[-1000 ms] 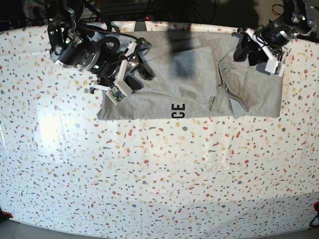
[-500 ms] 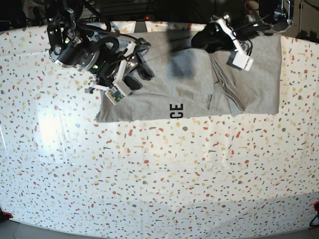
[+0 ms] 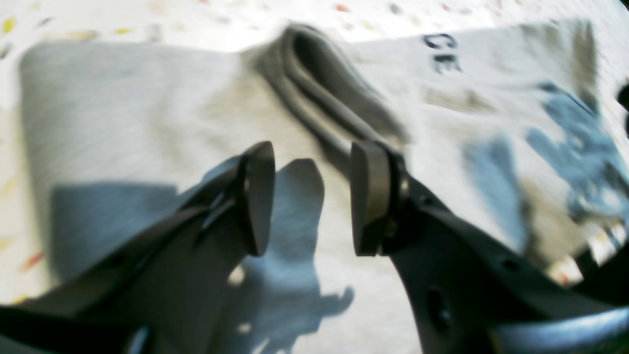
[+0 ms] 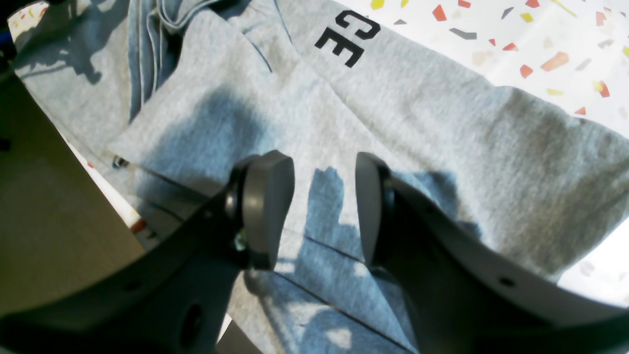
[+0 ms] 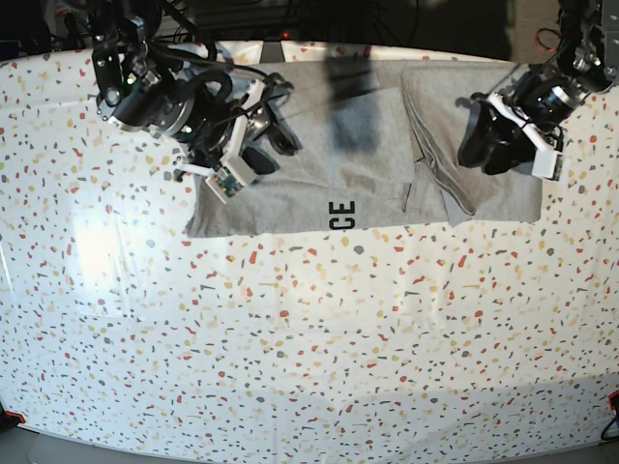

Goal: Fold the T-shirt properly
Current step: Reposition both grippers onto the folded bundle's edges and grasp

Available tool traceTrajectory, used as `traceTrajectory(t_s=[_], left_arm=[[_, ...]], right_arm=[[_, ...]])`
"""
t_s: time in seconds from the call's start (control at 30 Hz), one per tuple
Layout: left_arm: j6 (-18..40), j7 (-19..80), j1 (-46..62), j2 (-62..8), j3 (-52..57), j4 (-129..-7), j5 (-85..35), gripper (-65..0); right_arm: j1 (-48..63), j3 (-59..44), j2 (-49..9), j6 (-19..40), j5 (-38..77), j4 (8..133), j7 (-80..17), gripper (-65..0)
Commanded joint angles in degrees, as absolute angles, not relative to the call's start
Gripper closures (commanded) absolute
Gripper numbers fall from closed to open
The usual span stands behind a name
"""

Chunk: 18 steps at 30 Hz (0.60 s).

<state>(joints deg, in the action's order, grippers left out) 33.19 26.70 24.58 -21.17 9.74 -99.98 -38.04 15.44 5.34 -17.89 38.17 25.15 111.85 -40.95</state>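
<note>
T-shirt, grey and partly folded, lies along the twelve o'clock edge of the speckled table, with the left gripper at two o'clock and right gripper at ten o'clock spread and empty above it, seemingly poised for another fold.

White counter with terrazzo-style speckle in red, yellow, grey and tan chips, fills nearly the whole base view. Glossy surface, bright glare patch at the left side. Soft shadow band along the near edge. Behind the far edge it's dark, black cables bunched there, a small red light at the back. Red bit at the near left corner. Strong overhead light, hard shadows.
</note>
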Motion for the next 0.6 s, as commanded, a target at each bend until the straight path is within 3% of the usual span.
traceTrajectory(t_s=[0.0, 0.17, 0.4, 0.57], left_arm=[[33.6, 23.8, 24.3, -21.4, 10.0, -101.0, -37.6, -24.9], [26.4, 22.6, 21.4, -17.3, 10.0, -100.9, -22.7, -23.6], [26.1, 22.7, 17.2, -11.6, 10.0, -100.9, -8.8, -2.8], [26.1, 22.6, 15.8, -8.5, 10.0, -100.6, -4.5, -2.1]], right_arm=[[15.0, 5.2, -17.8, 38.5, 25.7, 112.9, -39.4, -25.6], [14.9, 5.2, -17.6, 38.5, 25.7, 112.9, -39.9, -25.6], [14.9, 5.2, -17.6, 38.5, 25.7, 112.9, -40.1, -25.6], [14.9, 5.2, -17.6, 38.5, 25.7, 112.9, -40.4, -25.6]])
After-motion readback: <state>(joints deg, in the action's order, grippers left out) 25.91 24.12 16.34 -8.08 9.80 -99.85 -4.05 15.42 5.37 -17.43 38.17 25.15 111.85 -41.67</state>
